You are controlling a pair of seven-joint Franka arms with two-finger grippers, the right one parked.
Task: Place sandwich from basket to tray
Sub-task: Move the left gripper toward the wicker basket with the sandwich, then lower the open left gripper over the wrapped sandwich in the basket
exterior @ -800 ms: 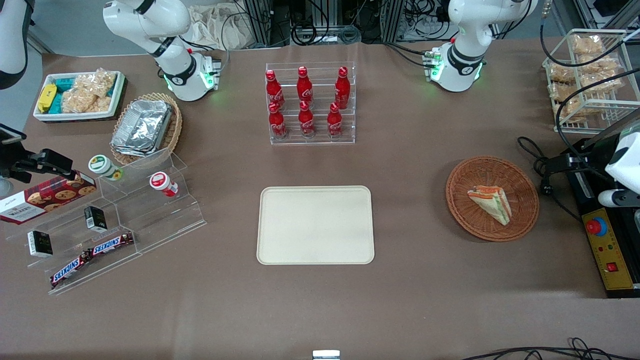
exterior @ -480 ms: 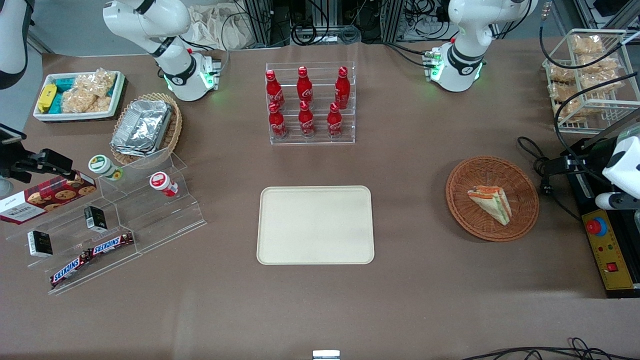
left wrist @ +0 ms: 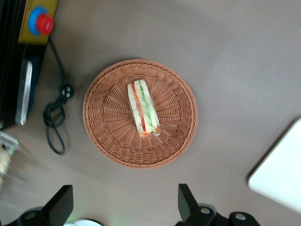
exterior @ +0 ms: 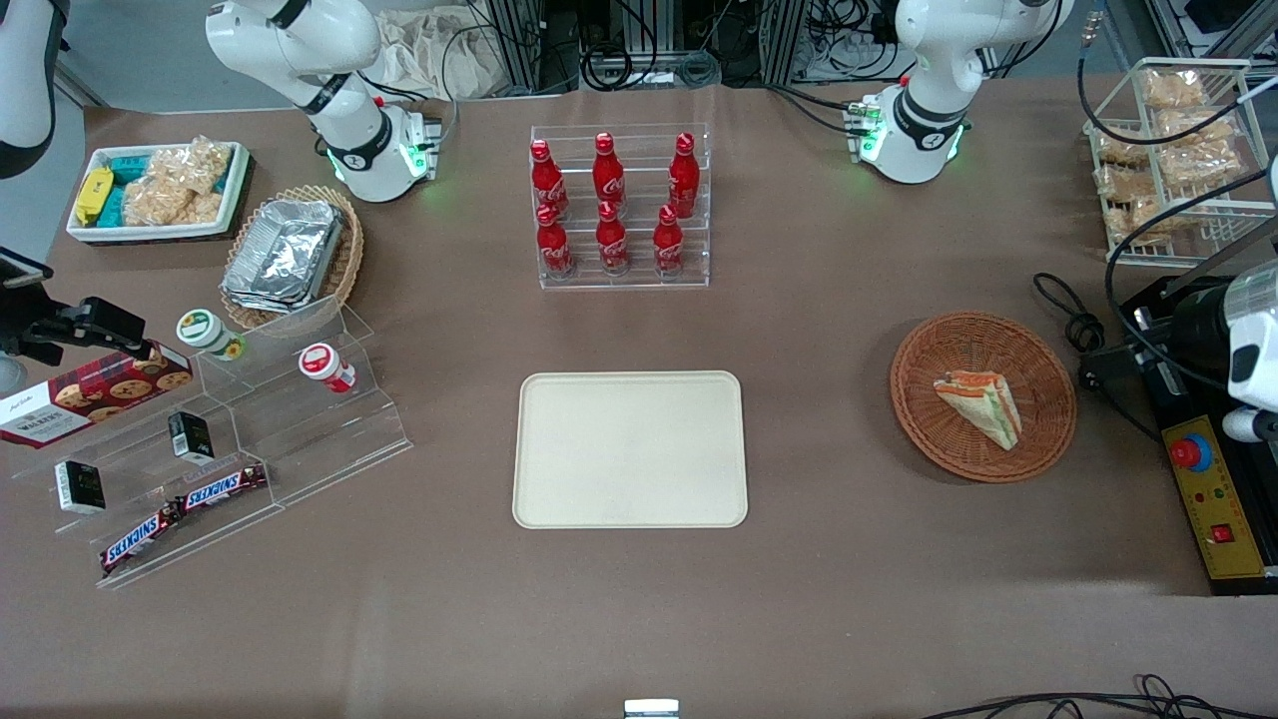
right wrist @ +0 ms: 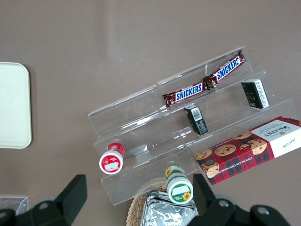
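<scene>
High over the basket (left wrist: 140, 113), end effector (left wrist: 124, 207) hangs spread wide, empty, lined up to reach the sandwich (left wrist: 143, 114) lying inside.

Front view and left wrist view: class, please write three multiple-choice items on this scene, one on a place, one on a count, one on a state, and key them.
1. Where is the small triangular wrapped sandwich?
A. on the flat cream rectangular tray
B. in the round reddish-brown wicker basket
C. on the bare table

2. How many red bottles stand in the clear rack?
A. four
B. six
C. eight

3. How is the left arm's pincer?
A. open, above the table beside the basket
B. shut on the sandwich
C. resting on the tray

Key: B, the sandwich lies on the weave; B, two rows of three; A, its fingers are spread and hold nothing.
</scene>
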